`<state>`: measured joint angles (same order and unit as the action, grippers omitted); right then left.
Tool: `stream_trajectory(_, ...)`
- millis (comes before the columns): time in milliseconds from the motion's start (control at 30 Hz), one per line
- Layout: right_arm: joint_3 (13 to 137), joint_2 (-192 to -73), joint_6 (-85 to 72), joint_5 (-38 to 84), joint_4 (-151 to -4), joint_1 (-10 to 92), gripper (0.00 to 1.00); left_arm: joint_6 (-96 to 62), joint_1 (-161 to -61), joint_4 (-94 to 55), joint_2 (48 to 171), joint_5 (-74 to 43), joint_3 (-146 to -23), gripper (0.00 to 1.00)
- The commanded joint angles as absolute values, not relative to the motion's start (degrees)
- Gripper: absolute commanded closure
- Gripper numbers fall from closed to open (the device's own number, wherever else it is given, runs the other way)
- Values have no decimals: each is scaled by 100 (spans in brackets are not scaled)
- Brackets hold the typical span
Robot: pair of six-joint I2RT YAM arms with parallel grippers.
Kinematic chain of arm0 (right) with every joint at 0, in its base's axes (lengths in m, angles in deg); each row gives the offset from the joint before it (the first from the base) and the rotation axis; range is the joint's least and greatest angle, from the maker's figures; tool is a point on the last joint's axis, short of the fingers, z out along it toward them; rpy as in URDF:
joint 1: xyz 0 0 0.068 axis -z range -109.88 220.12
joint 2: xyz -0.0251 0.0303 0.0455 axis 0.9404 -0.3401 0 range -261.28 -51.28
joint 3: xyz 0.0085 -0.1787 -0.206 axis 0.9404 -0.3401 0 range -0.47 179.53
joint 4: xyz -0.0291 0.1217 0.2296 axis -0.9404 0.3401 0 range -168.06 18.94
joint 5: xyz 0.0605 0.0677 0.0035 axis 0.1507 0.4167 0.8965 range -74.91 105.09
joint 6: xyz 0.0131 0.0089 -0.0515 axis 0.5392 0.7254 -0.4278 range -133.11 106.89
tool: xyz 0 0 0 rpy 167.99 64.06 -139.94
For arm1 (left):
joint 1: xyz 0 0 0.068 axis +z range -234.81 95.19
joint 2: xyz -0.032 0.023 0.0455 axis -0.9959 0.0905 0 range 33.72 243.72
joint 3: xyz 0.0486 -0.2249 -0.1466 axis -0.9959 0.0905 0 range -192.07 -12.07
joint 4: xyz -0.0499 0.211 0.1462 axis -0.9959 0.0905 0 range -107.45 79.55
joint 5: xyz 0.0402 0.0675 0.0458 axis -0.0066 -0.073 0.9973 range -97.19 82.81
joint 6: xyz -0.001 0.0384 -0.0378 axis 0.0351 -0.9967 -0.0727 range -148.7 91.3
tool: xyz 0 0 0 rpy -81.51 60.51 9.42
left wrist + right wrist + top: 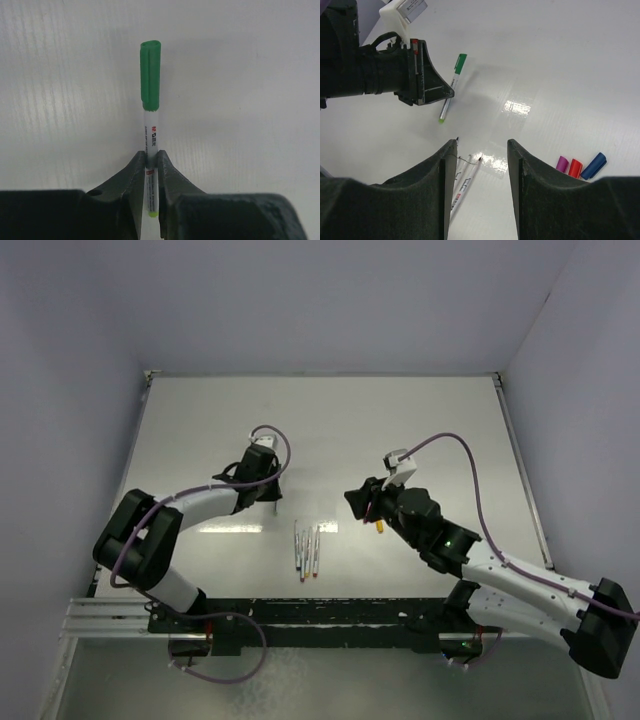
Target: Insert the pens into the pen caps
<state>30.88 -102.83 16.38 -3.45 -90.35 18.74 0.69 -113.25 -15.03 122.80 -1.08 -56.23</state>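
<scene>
Left gripper [152, 156] is pinched on a thin white-grey stick pen [151, 132], fingers tight against the barrel on both sides. A stubby green plastic cap [150, 75] is seated on the pen's far end, out to the left of and beyond the loose bundle of bare white-grey pens [307, 551]. Right gripper [481, 146] hangs just right of that bundle, jaws apart, nothing between them. Right of the bundle, four stubby plastic caps lie side by side: magenta cap [562, 163], red cap [575, 168], blue cap [594, 165], yellow cap. Beyond the bundle there's lots of open white tabletop [200, 430], streaked with glare. Pale lilac-grey walls [60, 390] close in on three sides.
</scene>
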Motion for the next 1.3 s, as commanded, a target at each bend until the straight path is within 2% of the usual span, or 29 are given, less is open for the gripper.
stream_trajectory(0, 3043, -10344, 1723, -383, -9229, 1861, 53, 128, -11267, -1639, 12480, 33, -5832, 80)
stream_trajectory(100, 3040, -10365, 1716, -386, -9228, 1861, 53, 170, -11258, -1655, 12572, 63, -5844, 74)
stream_trajectory(333, 3022, -10379, 1703, -365, -9237, 1861, 53, 196, -11248, -1693, 12621, 64, -5873, 67)
stream_trajectory(600, 2957, -10353, 1718, -315, -9259, 1861, 54, 142, -11249, -1375, 12036, 387, -5960, 59)
stream_trajectory(767, 2918, -10323, 1725, -319, -9289, 1861, 54, 119, -11249, -951, 11457, 526, -5912, 56)
stream_trajectory(933, 2846, -10285, 1783, -494, -9259, 1861, 54, 243, -11314, -852, 10701, 116, -5435, 57)
stream_trajectory(1100, 2732, -10288, 2003, -683, -9128, 1861, 56, 528, -11877, -291, 10283, 206, -5145, 61)
stream_trajectory(1267, 2467, -10190, 2218, -846, -9051, 1862, 56, 818, -12624, 357, 10192, 334, -5310, 59)
